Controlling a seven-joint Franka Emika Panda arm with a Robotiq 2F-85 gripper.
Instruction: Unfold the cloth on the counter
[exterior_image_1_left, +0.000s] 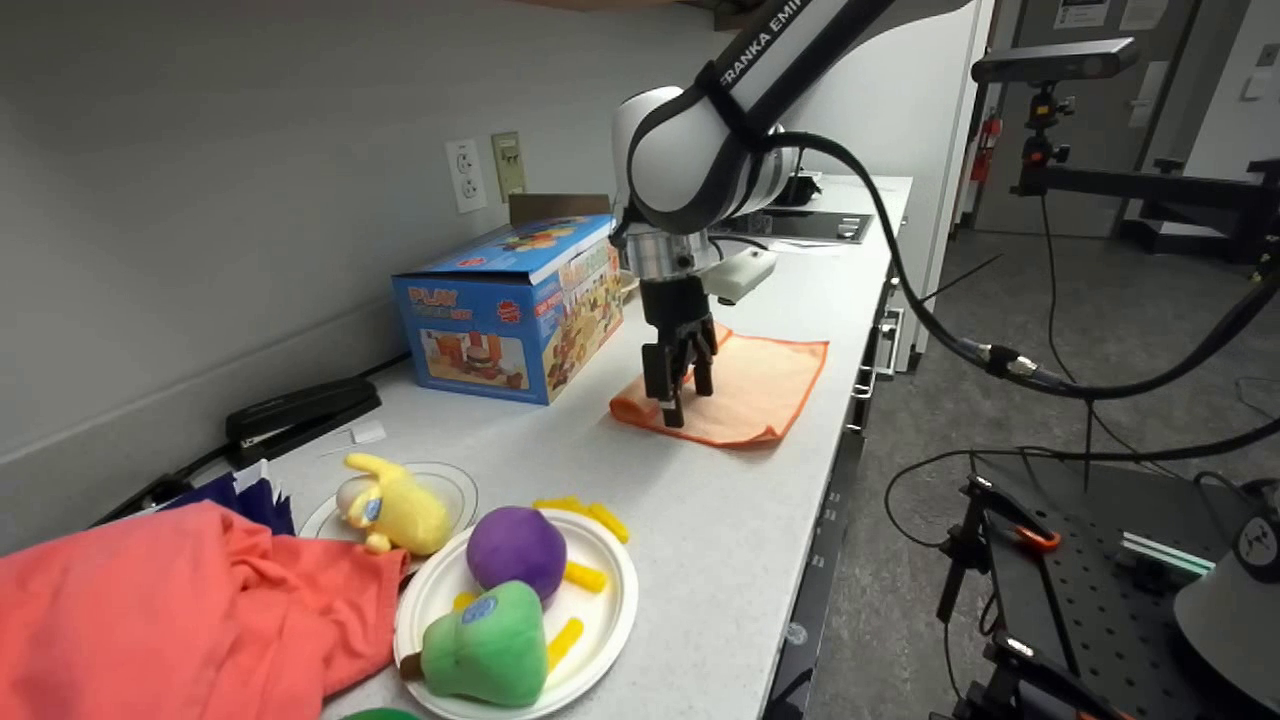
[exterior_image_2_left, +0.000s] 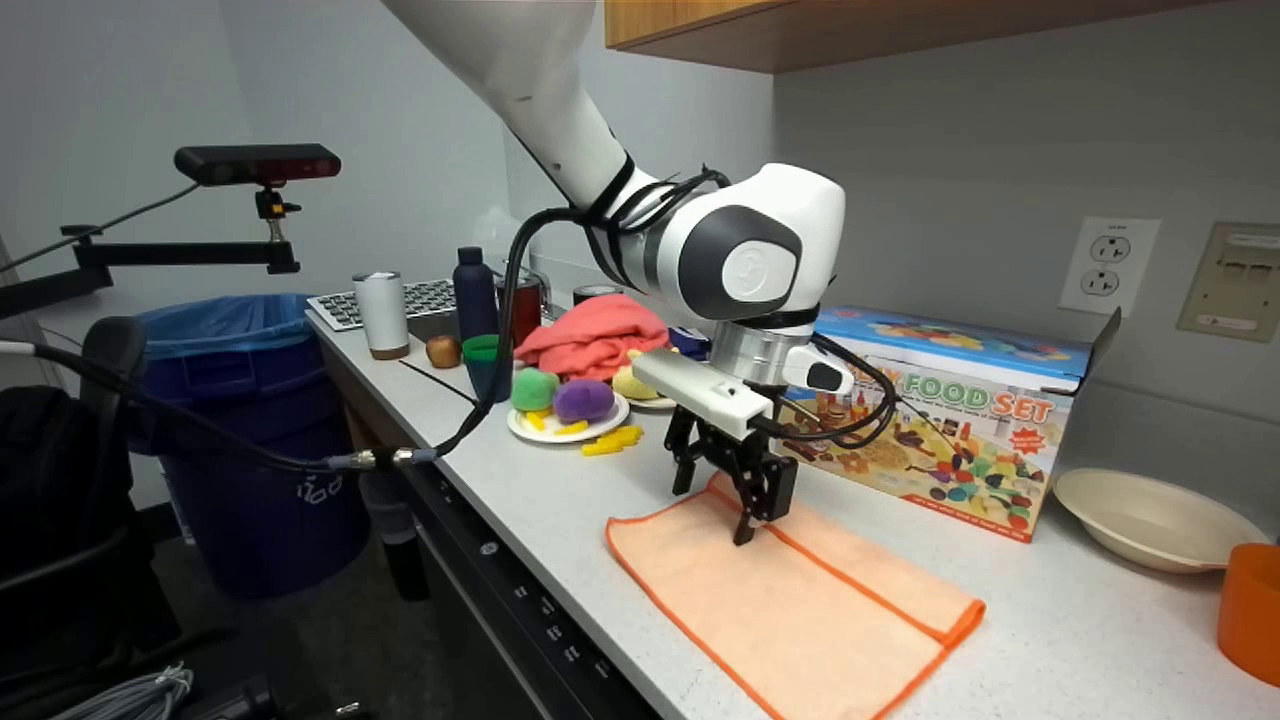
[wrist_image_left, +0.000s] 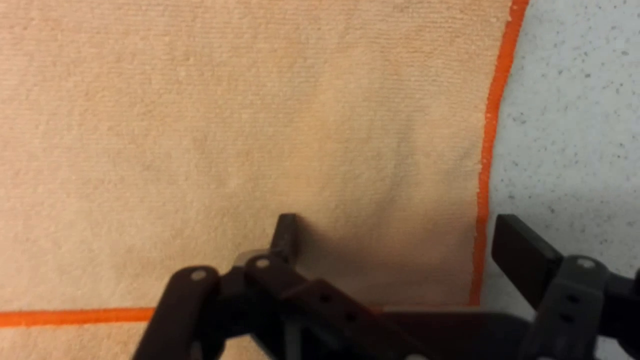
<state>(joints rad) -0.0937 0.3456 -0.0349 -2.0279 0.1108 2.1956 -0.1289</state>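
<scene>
The cloth (exterior_image_1_left: 770, 385) is light salmon-orange with a darker orange border. It lies on the light grey counter (exterior_image_1_left: 690, 520), mostly flat, with a strip folded over along the side toward the toy box. The fold also shows in an exterior view, where the cloth (exterior_image_2_left: 780, 620) has an orange line along it. My gripper (exterior_image_1_left: 688, 402) points down, low at the cloth's edge near the fold. In the wrist view the gripper (wrist_image_left: 397, 220) is open and empty. One finger is over the cloth (wrist_image_left: 280, 115), the other just past its edge over the counter (wrist_image_left: 575, 125). Whether the fingertips touch is unclear.
A blue toy box (exterior_image_1_left: 480, 330) stands beside the cloth against the wall. A plate (exterior_image_1_left: 615, 620) with plush toys, a bunched coral-red fabric (exterior_image_1_left: 150, 610) and a yellow plush (exterior_image_1_left: 410, 510) lie farther along. A beige bowl (exterior_image_2_left: 1150, 520) and orange cup (exterior_image_2_left: 1250, 615) stand at the other end.
</scene>
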